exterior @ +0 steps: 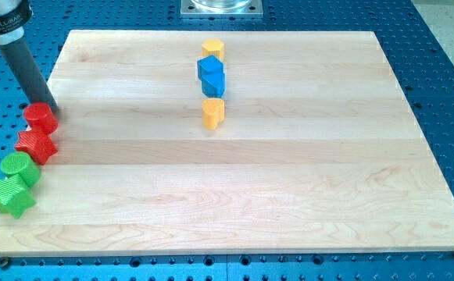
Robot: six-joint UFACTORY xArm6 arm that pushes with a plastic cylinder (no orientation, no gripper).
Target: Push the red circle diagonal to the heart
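Observation:
The red circle sits at the board's left edge, in the upper part of a column of blocks. My tip rests right at its upper right side, touching or nearly so; the dark rod rises to the view's top left. The yellow heart stands near the board's middle top, far to the view's right of the red circle. Above the heart are two blue blocks pressed together and a yellow block at the top.
Below the red circle lie a red star, a green circle and a green star, all along the wooden board's left edge. A blue perforated table surrounds the board.

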